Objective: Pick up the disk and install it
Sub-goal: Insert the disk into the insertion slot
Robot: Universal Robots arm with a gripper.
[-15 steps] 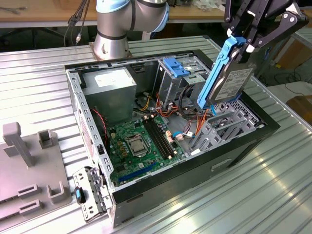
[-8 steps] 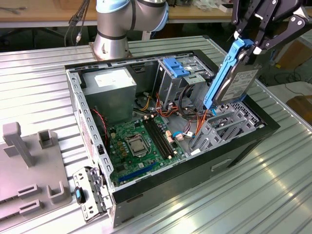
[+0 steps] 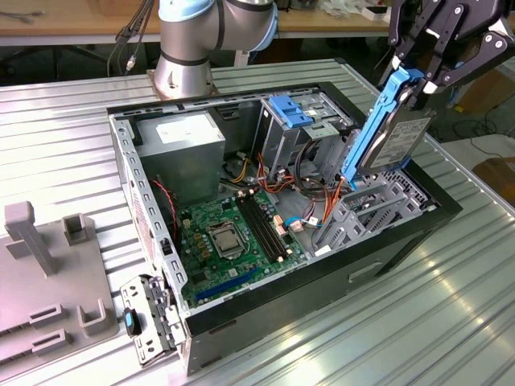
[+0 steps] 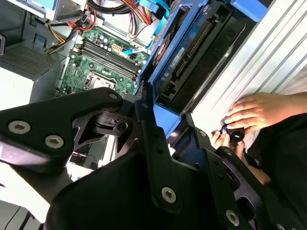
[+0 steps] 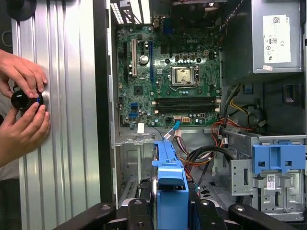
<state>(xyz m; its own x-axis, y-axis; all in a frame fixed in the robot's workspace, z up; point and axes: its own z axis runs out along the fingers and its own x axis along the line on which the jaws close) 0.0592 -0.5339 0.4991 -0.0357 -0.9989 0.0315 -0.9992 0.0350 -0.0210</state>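
Gripping the disk (image 3: pixel 393 141) by its upper end, the tool (image 3: pixel 420 84) is clamped onto the blue rails and holds it steeply tilted over one end of the open case (image 3: pixel 322 299). The disk's lower end hangs just above the grey drive cage (image 3: pixel 366 211) inside the case; I cannot tell whether they touch.

The case lies on its side on the ribbed metal counter (image 3: pixel 418 338), open side up. Inside it, the green motherboard (image 3: pixel 235 240) lies on the case floor. The grey power supply (image 3: pixel 179 146) sits in the case corner nearest the arm's base (image 3: pixel 187 48). A light-blue bracket (image 3: pixel 290 111) sits on a metal bay at the case's far wall, and orange, red and black cables (image 3: pixel 326 201) run between the bay and the cage.

Outside the case, in the first wrist view, a person's two hands (image 5: pixel 23 103) rest on the counter beside the case wall, closed around a small black round object (image 5: pixel 21 99). On the other side of the case, a grey fixture plate (image 3: pixel 48 277) with upright blocks lies on the counter.
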